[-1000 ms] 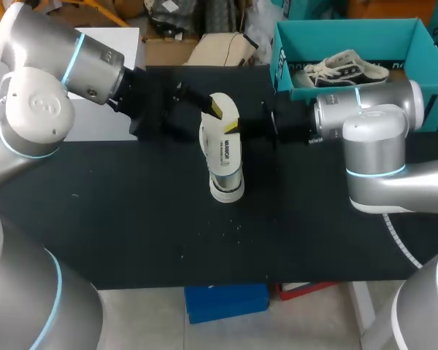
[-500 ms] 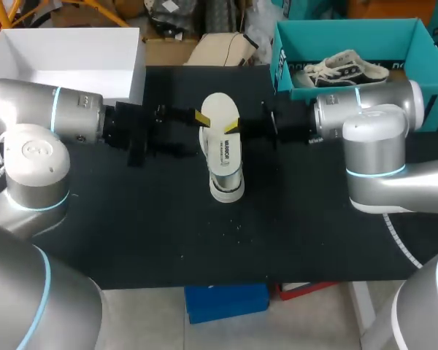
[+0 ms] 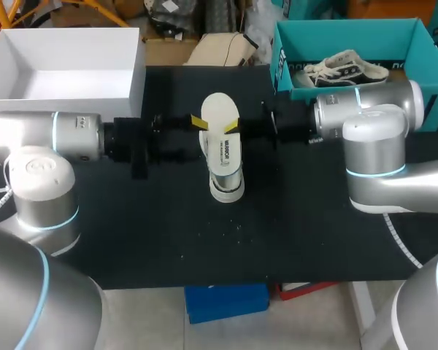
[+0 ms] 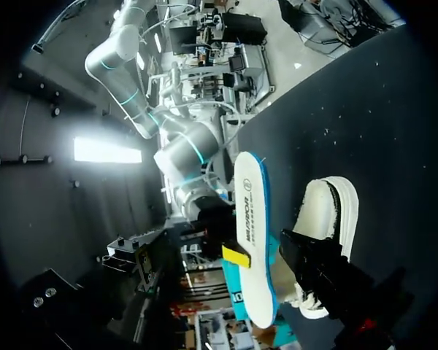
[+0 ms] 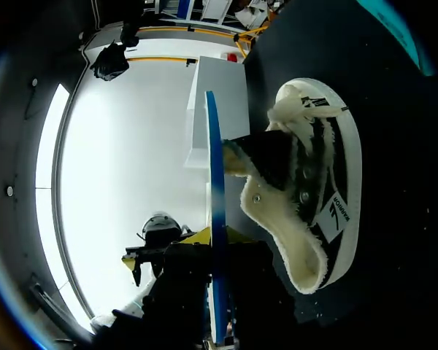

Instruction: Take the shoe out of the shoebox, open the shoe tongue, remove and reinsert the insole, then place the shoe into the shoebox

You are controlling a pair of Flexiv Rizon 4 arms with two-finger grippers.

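- White insole point(image 3: 220, 109) is out of the shoe point(image 3: 225, 164), so the removal step looks done; it is held just beside the shoe's opening.
- Shoe rests on the black bench point(image 3: 131, 233) between the two arms, outside the teal shoebox point(image 3: 350, 33).
- Right gripper point(image 5: 217, 237) pinches the insole by its two faces; left gripper point(image 4: 266, 254) is spread wide about the insole's edges, not clamping as I read it.
- Left to do, by my judgement: slide the insole back in, then box the shoe.
- Second shoe point(image 3: 343, 67) lies in the teal shoebox; a white box point(image 3: 66, 58) stands at the bench's far left.
- Dark print runs along the insole and on the shoe's side label; I leave it unread.
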